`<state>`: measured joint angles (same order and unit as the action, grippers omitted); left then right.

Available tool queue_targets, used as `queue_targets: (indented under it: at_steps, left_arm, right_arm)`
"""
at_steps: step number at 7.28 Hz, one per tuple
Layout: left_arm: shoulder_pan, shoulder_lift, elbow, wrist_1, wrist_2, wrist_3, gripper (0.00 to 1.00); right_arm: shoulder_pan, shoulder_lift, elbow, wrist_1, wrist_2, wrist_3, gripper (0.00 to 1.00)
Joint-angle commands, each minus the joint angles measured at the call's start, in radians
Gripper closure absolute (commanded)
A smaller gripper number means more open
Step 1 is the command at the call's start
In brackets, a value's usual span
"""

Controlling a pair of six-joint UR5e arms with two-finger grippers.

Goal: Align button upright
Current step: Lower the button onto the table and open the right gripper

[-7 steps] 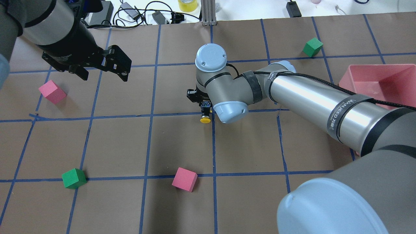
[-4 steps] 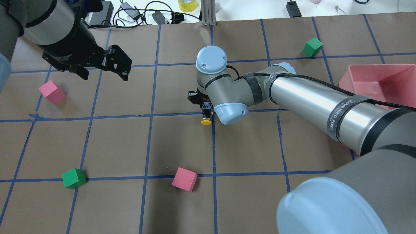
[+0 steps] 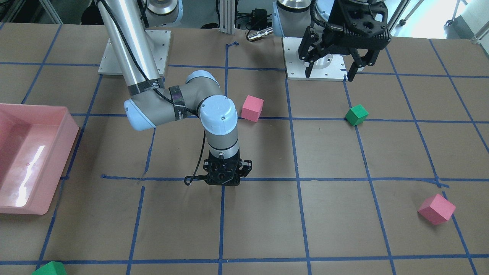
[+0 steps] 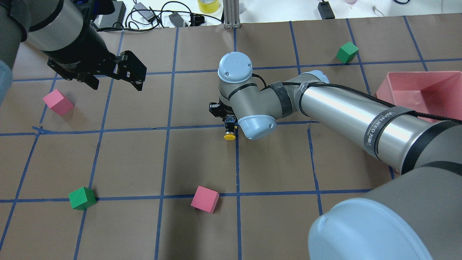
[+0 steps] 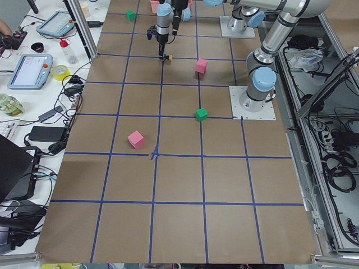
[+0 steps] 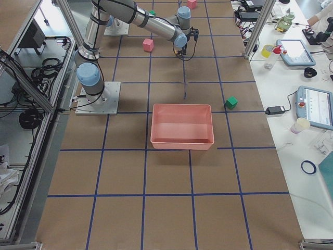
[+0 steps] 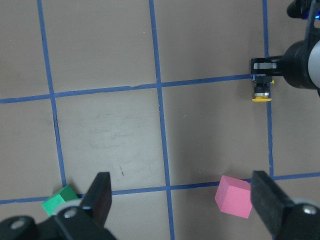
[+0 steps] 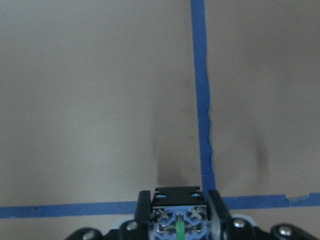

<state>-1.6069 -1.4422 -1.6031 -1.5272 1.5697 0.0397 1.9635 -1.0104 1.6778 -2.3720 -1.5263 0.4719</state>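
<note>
The button point(image 4: 229, 134) has a round yellow cap, a black body and a pale base block. My right gripper point(image 4: 228, 121) points down near the table's middle and is shut on the base. The button lies about level, cap towards the robot. In the right wrist view the base block point(image 8: 179, 220) sits between the two fingers point(image 8: 144, 210). The left wrist view shows the button point(image 7: 261, 94) at the upper right. In the front view the right gripper point(image 3: 223, 180) hides it. My left gripper point(image 4: 116, 86) is open and empty, high over the far left.
Pink cubes point(image 4: 57, 102) point(image 4: 205, 199) and green cubes point(image 4: 82, 198) point(image 4: 347, 52) lie scattered on the brown gridded table. A pink bin point(image 4: 400, 77) stands at the right edge. Cables and gear lie beyond the far edge.
My right gripper has shifted slightly towards the robot with the button in it. The left arm has hardly moved.
</note>
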Motion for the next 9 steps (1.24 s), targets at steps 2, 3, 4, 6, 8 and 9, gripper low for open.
queue_targets:
  at_steps: [2, 3, 4, 6, 8, 9]
  left_arm:
    - [0.001, -0.001, 0.0, 0.001, 0.0, 0.003, 0.0]
    - [0.001, -0.001, -0.001, 0.001, 0.0, 0.003, 0.0]
    - [-0.001, -0.003, -0.004, 0.002, 0.003, 0.003, 0.0]
    - [-0.004, -0.007, -0.009, 0.007, 0.001, -0.003, 0.0]
    - [-0.01, -0.017, -0.026, 0.024, 0.0, -0.015, 0.0]
    - [-0.014, -0.018, -0.065, 0.089, -0.005, -0.029, 0.0]
  right_arm:
    - [0.0, -0.023, 0.026, 0.002, 0.0, -0.01, 0.1]
    - [0.0, -0.042, 0.025, 0.005, 0.002, -0.013, 0.0]
    - [0.0, -0.078, 0.011, 0.016, 0.0, -0.065, 0.0]
    - [-0.034, -0.15, 0.002, 0.12, -0.009, -0.145, 0.0]
    - [-0.177, -0.287, -0.05, 0.395, -0.02, -0.293, 0.0]
    - [-0.257, -0.357, -0.068, 0.542, -0.02, -0.367, 0.0]
